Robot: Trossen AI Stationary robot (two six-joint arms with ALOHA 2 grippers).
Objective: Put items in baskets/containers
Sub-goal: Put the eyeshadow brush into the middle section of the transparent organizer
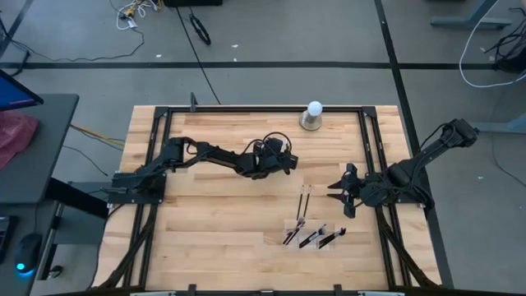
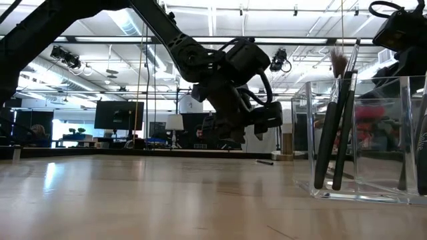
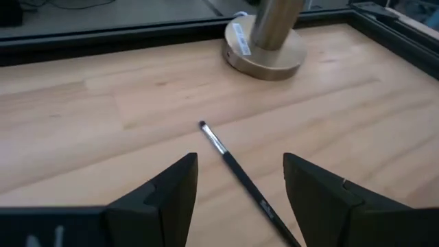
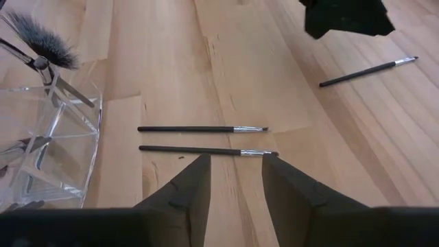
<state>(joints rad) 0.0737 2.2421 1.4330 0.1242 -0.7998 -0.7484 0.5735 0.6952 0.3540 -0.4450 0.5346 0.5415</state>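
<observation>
The left tool [image 3: 240, 189] hovers mid-surface, fingers spread and empty, straddling one loose brush [image 3: 236, 171] whose long axis slants ahead of it to the left of the lamp base [image 3: 266, 51] at twelve o'clock. Two more brushes [image 4: 202, 139] lie parallel before the right tool [image 4: 233, 182], also spread, nearer the clear tray [image 4: 48, 147] holding brushes at six o'clock.

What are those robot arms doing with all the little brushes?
They are tidying makeup brushes into a clear box near the front of the table. A few brushes already stand in it. The left hand is open and hovers over one brush lying on the wood near the middle of the table, close to a white ball on a round stand. The right hand waits open by two brushes lying side by side next to the box. Neither hand holds anything.
</observation>
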